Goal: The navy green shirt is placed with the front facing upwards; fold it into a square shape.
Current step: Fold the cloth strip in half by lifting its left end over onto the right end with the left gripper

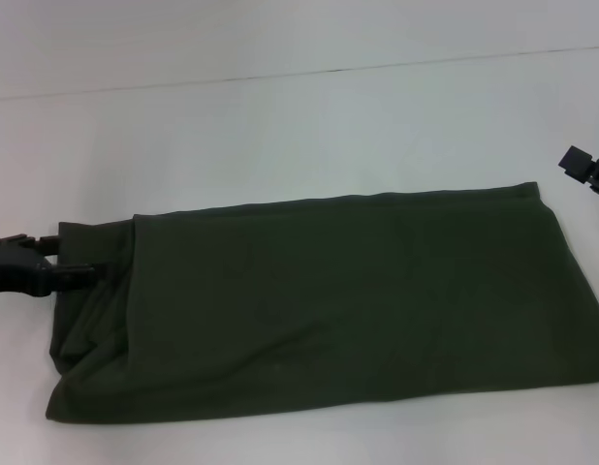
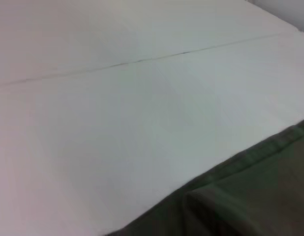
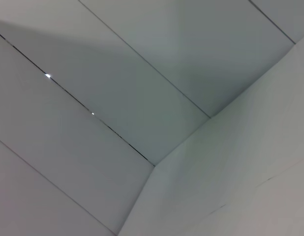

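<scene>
In your head view, the dark olive-green cotton shirt (image 1: 329, 305) lies folded into a long band on the white table (image 1: 280, 126). Your left gripper (image 1: 75, 260), fingers spread, meets its left end; the right gripper (image 1: 585, 170) hangs apart (finger state unclear). Your left wrist view shows only shirt edge (image 2: 250, 196) on table. Your right wrist view shows only pale panels.

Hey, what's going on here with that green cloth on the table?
A two-armed robot is folding a navy green shirt on a white table. The shirt already lies folded into a long band across the table, plain side up. The left gripper is at the shirt's left end, its fingers open around the edge of the fabric there. The right gripper sits off to the right, clear of the cloth. The band is not yet a square.
</scene>
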`<state>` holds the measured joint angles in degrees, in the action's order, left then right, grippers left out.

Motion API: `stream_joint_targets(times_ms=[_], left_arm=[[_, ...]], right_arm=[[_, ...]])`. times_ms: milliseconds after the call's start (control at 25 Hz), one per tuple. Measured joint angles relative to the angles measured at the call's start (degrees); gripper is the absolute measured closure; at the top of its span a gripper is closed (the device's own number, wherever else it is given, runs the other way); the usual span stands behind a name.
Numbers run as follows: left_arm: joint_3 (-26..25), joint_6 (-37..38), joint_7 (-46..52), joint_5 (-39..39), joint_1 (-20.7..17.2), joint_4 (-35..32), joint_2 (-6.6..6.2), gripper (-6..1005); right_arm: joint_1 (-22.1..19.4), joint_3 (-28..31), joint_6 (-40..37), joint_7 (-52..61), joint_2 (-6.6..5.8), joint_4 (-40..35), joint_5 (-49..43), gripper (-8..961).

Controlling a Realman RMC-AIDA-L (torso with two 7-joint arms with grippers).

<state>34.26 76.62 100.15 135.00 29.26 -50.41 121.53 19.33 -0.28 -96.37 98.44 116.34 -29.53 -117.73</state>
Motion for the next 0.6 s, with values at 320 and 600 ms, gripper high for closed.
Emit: stream_joint_targets(times_ms=[320,600], left_arm=[[-0.72,1.65,8.96,3.57,0.64,-0.19,-0.78,76],[-0.76,2.19,11.89,6.43,1.51,0.31,-1.09,77]], right_arm=[[-0.29,0.00,-0.04,0.12,-0.37,0.00,-0.04,438],[-0.37,-0.05,-0.05,0.12,-0.45,0.00,-0.04,438]])
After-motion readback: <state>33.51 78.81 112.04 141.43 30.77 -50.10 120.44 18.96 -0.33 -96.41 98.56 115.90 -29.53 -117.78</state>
